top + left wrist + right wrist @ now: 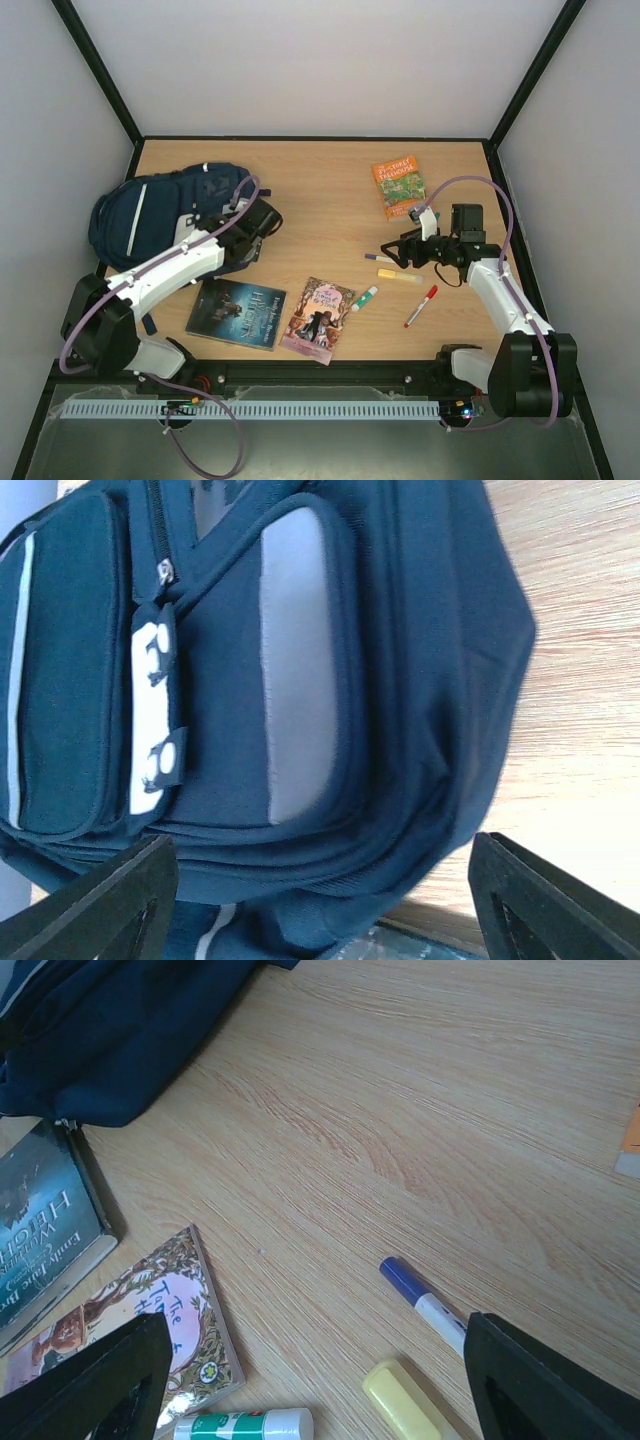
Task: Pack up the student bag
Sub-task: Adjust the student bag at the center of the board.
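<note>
The student bag [165,215], a navy backpack with white stripes and grey patches, lies on its side at the table's far left. It fills the left wrist view [300,680]. My left gripper [258,228] hovers at the bag's right edge. Its jaws stand wide open [320,910] and hold nothing. My right gripper [395,252] is over the right half of the table, open and empty [315,1390], just above a blue-capped pen [420,1295] and a yellow highlighter [405,1400]. A corner of the bag [110,1030] shows in the right wrist view.
A dark book [236,312] and a pink-covered book [318,320] lie near the front edge. An orange book [399,187] lies at the back right. A green glue stick [364,298] and a red marker [421,306] lie beside the highlighter [400,275].
</note>
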